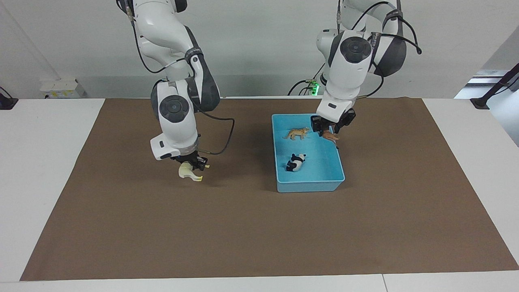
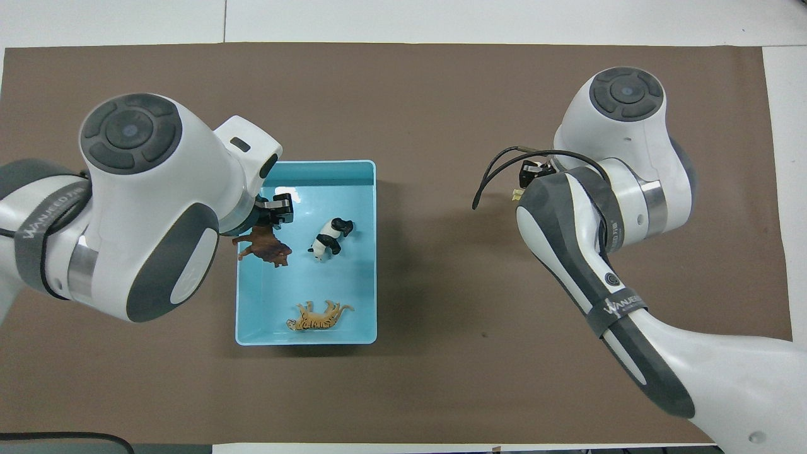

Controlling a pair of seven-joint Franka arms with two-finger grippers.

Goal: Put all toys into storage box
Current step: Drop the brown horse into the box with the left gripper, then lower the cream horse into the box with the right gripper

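The light blue storage box [image 1: 309, 187] stands on the brown mat toward the left arm's end. The orange tiger [image 1: 298, 133] and the panda [image 1: 296, 162] lie in it, the tiger nearer to the robots. My left gripper [image 1: 325, 130] is over the box's wall and is letting go of the dark brown lion-like animal [image 1: 331, 136], which hangs above the box floor. In the overhead view the box [image 2: 371, 265], tiger [image 2: 318, 315], panda [image 2: 329, 236], brown animal [image 2: 265, 247] and left gripper [image 2: 277, 211] all show. My right gripper [image 1: 198, 163] is low over the mat, shut on the cream-white horse [image 1: 188, 172].
The brown mat [image 1: 259, 227] covers most of the white table [image 1: 40, 162]. In the overhead view the right arm [image 2: 605, 208] hides nearly all of the horse. A white block [image 1: 61, 87] sits at the table's edge nearest the robots, and a green-lit device [image 1: 314, 87] sits by the left arm's base.
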